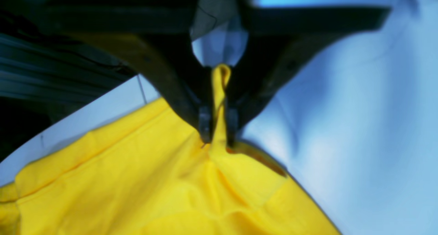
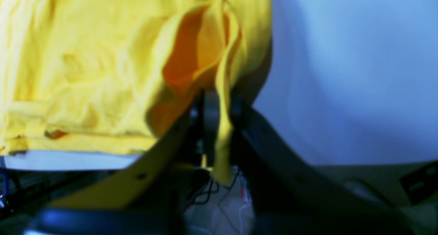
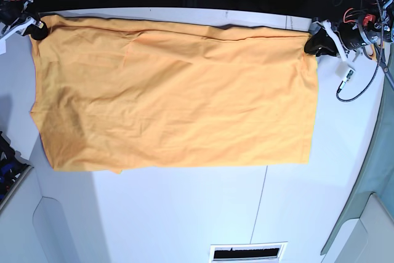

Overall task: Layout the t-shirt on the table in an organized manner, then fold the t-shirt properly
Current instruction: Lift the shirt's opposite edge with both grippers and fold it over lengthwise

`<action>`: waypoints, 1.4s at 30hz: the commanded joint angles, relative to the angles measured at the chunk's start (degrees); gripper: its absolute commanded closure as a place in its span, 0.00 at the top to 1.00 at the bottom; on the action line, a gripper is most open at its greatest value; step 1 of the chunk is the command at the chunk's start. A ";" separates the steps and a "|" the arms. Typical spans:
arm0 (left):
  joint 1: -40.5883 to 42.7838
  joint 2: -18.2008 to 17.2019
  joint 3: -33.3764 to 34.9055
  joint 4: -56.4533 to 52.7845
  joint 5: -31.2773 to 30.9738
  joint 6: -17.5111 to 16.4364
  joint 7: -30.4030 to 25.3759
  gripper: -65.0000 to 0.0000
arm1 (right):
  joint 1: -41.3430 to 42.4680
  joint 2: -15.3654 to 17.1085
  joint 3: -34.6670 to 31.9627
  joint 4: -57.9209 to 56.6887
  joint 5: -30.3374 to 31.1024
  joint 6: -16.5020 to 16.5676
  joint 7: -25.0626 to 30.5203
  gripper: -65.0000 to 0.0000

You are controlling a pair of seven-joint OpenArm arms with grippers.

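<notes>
I see the yellow t-shirt (image 3: 172, 97) lying spread out on the white bench (image 3: 184, 214). My left pincer (image 1: 219, 125) pinches one far corner, and my right pincer (image 2: 219, 105) pinches the other.

Overhead, the base camera looks straight down on the counter (image 3: 184, 214) from well above. Each wrist camera sits close behind its own pincer, looking along the jaws. All three share the t-shirt (image 3: 172, 90) at its far corners.

Robotics lab: white table (image 3: 184, 214), loose cables (image 3: 357, 87), exposed wiring at arm mounts.
</notes>
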 commanded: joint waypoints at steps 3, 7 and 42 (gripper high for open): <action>-0.68 -1.40 -0.39 2.08 -0.33 -0.49 0.76 0.35 | 0.11 1.40 0.35 0.96 -0.87 0.26 4.57 0.36; -1.01 -1.62 -0.39 8.00 -3.37 -0.49 6.27 0.36 | 0.57 3.15 0.94 0.96 -1.55 -0.20 8.74 0.42; -20.87 0.02 -0.37 -6.25 1.03 5.44 0.83 0.51 | 47.50 8.17 -15.87 -51.08 -28.50 -7.21 37.48 0.42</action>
